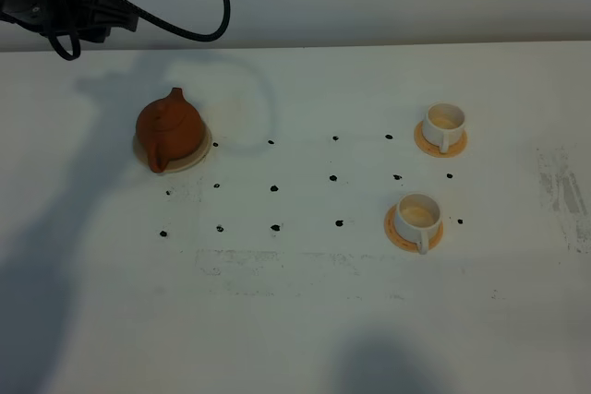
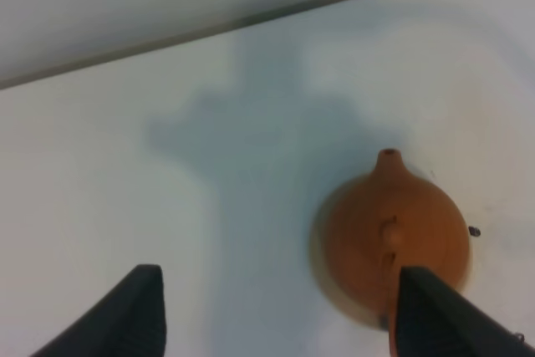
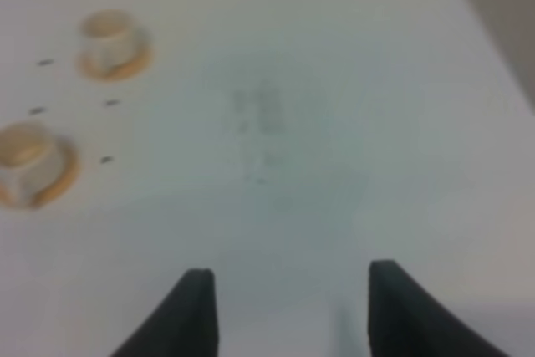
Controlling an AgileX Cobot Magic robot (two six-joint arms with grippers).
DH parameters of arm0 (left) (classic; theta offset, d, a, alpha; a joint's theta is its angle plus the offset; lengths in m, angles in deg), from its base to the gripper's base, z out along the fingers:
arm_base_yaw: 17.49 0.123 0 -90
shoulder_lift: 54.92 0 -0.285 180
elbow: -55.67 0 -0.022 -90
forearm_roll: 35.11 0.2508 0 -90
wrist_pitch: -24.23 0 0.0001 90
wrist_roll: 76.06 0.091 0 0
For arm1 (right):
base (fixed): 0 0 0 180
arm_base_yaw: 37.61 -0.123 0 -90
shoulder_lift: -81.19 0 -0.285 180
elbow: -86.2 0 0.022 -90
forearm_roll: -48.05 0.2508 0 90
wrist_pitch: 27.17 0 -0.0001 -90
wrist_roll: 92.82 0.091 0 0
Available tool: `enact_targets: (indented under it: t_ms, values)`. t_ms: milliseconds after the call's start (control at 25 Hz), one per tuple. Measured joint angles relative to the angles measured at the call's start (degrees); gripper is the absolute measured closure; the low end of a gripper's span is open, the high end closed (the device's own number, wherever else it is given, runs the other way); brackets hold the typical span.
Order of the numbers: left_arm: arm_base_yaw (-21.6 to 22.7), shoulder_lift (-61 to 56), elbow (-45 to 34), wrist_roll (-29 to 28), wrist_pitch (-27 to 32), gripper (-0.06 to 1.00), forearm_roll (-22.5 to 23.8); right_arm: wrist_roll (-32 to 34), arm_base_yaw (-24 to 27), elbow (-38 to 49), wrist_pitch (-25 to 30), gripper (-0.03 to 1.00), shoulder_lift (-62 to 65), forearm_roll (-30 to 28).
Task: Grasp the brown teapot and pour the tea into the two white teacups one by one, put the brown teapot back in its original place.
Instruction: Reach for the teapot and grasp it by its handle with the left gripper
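You look finished: brown teapot (image 1: 169, 126) on its beige coaster (image 1: 197, 156), far teacup (image 1: 444, 124) and near teacup (image 1: 417, 217) seemingly tea-tinted, left gripper (image 2: 278, 273) and right gripper (image 3: 289, 272) spread wide, empty.

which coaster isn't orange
The coaster under the teapot: it is cream, while those under the far cup and the near cup are orange.

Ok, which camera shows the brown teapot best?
Exterior high: the brown teapot is whole and sharp on its beige coaster. The left wrist view shows it closer but blurrier, a gripper finger covering its edge. The right wrist view misses it.
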Motion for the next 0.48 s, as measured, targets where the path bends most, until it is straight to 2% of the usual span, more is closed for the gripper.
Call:
enact_targets:
  t_ms: [120,480]
  values:
    - [0.00,0.00,0.00,0.00,0.32,0.38,0.00,0.00,2.18,0.00,0.00,0.57,0.00,0.05]
    - [0.00,0.00,0.00,0.00,1.90,0.38,-0.06,0.00,2.43,0.00,-0.04,0.64,0.00,0.10]
